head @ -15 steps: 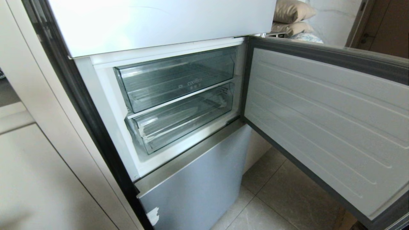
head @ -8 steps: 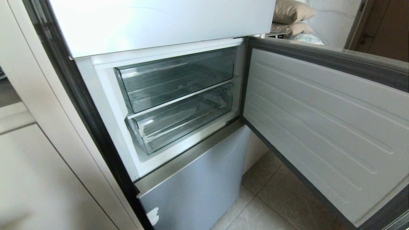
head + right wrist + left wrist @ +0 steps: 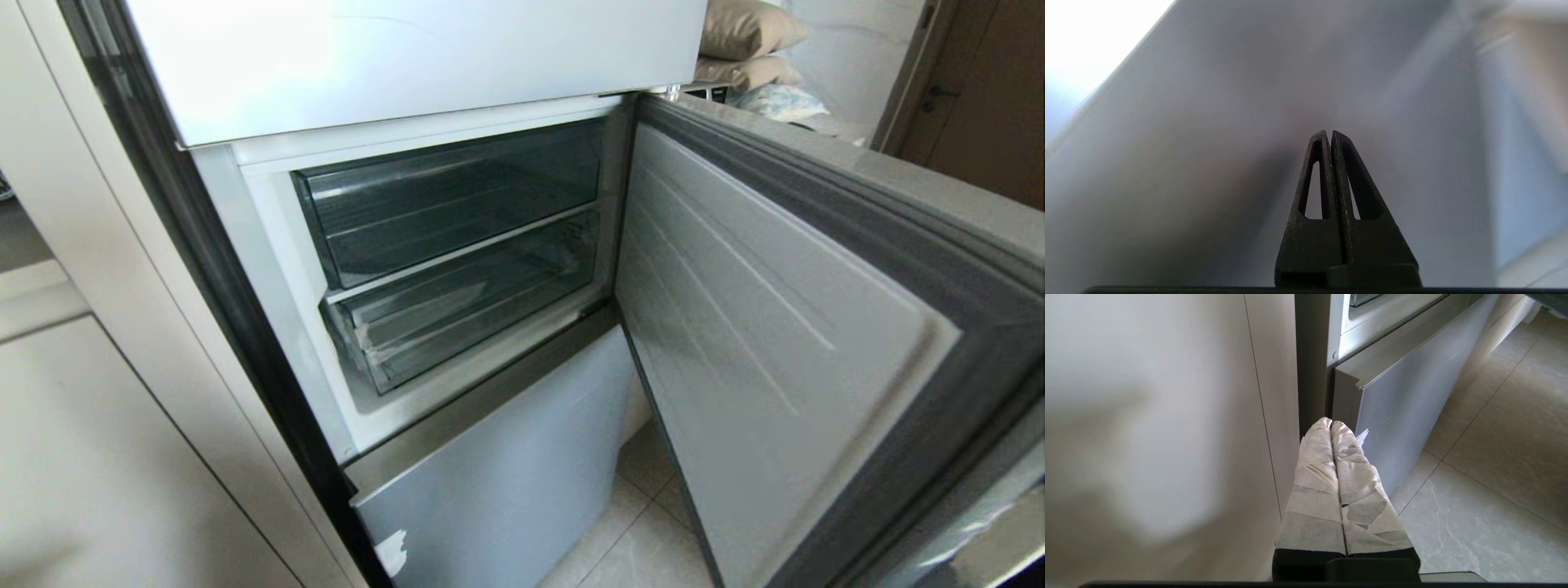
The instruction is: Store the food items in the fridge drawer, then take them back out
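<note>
Fridge compartment [image 3: 277, 245] holds two clear drawers (stacked); fridge drawer [image 3: 457, 314] lowest.

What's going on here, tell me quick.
The fridge door is swinging shut; it stands at a narrower angle than a second ago. The right gripper, shut and empty, sits close against a grey surface, probably that door. The fridge drawer is pushed in, with no food visible. The left gripper hangs shut beside the lower freezer front.
</note>
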Tool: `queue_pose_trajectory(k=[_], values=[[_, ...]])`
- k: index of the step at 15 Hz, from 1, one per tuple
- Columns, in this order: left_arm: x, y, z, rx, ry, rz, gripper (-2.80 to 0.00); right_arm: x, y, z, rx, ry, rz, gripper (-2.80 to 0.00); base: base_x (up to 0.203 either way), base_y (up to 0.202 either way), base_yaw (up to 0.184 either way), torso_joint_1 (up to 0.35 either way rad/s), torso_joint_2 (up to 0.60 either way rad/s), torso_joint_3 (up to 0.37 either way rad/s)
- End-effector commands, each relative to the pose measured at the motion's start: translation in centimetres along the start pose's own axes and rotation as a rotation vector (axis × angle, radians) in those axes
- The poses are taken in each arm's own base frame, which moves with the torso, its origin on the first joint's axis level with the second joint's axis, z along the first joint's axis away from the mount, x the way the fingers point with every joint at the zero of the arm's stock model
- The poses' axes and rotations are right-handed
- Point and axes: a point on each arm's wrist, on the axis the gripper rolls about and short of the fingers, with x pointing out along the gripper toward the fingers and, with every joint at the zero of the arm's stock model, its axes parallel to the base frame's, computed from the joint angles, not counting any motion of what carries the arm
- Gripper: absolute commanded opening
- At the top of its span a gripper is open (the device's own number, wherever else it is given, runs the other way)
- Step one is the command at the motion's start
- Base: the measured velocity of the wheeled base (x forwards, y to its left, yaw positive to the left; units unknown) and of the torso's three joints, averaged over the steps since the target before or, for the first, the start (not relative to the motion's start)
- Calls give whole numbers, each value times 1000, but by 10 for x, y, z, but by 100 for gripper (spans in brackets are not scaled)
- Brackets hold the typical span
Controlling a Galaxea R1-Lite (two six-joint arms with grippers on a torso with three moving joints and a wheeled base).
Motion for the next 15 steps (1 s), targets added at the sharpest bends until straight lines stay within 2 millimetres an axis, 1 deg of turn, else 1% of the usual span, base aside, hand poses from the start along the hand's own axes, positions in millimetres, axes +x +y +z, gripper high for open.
queue_pose_trajectory(k=[1, 2, 3, 4, 8, 10, 11, 13, 15], values=[[0, 0, 0, 0, 0, 1, -280, -6, 25, -13, -11, 60, 118, -280, 0, 0, 0, 0, 0, 0], [0, 0, 0, 0, 2, 1, -280, -1, 31, -20, -15, 102, 140, -280, 0, 0, 0, 0, 0, 0], [0, 0, 0, 0, 2, 1, -280, 9, 32, -27, -25, 131, 133, -280, 0, 0, 0, 0, 0, 0], [0, 0, 0, 0, 2, 1, -280, 24, 31, -34, -39, 160, 113, -280, 0, 0, 0, 0, 0, 0], [0, 0, 0, 0, 2, 1, -280, 103, 24, -61, -81, 254, 77, -280, 0, 0, 0, 0, 0, 0], [0, 0, 0, 0, 2, 1, -280, 148, 25, -84, -96, 281, 100, -280, 0, 0, 0, 0, 0, 0], [0, 0, 0, 0, 1, 1, -280, 166, 28, -96, -113, 288, 122, -280, 0, 0, 0, 0, 0, 0], [0, 0, 0, 0, 0, 1, -280, 204, 29, -128, -162, 294, 179, -280, 0, 0, 0, 0, 0, 0], [0, 0, 0, 0, 0, 1, -280, 239, 29, -152, -188, 251, 257, -280, 0, 0, 0, 0, 0, 0]])
